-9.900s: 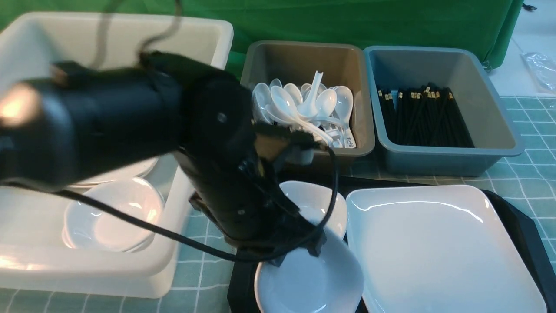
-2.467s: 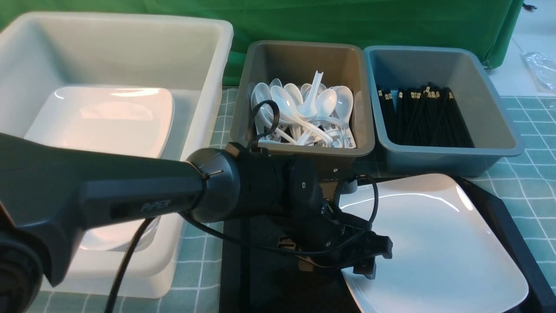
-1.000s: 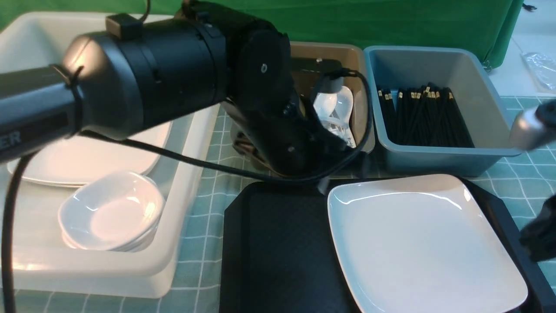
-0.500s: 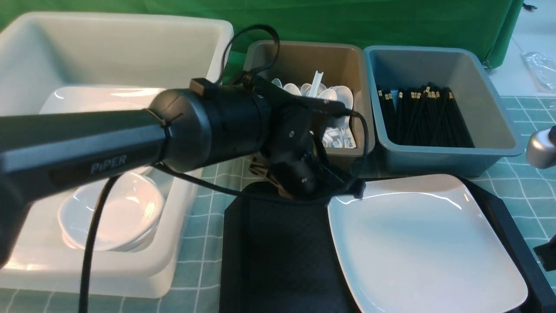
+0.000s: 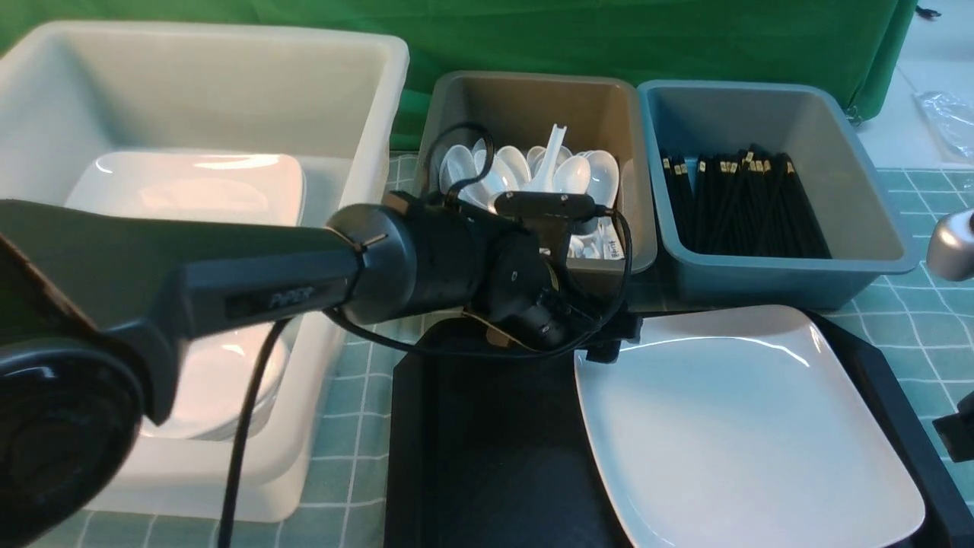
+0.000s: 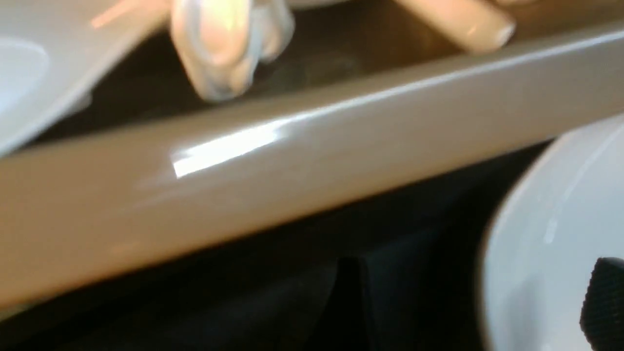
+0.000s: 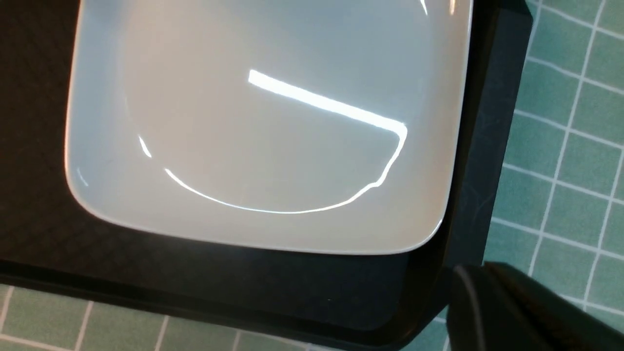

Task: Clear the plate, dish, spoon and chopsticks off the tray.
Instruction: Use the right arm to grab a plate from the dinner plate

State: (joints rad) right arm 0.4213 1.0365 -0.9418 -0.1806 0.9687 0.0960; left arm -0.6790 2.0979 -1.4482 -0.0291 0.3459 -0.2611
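Plate (image 5: 746,434) near corner cut off, left claw (image 5: 615,340) half hidden, spoons (image 6: 219,44) blurred

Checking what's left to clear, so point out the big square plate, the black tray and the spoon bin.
plate (image 5: 746,434), front view, middle of its glossy floor.
tray (image 5: 487,449), front view, bare textured floor left of the plate.
spoon bin (image 5: 533,106), front view, inner back wall.

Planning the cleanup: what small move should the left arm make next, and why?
Probably slide the left gripper onto the plate's far-left corner rim and close: it hangs open right at that corner, and only the plate shows on the tray.
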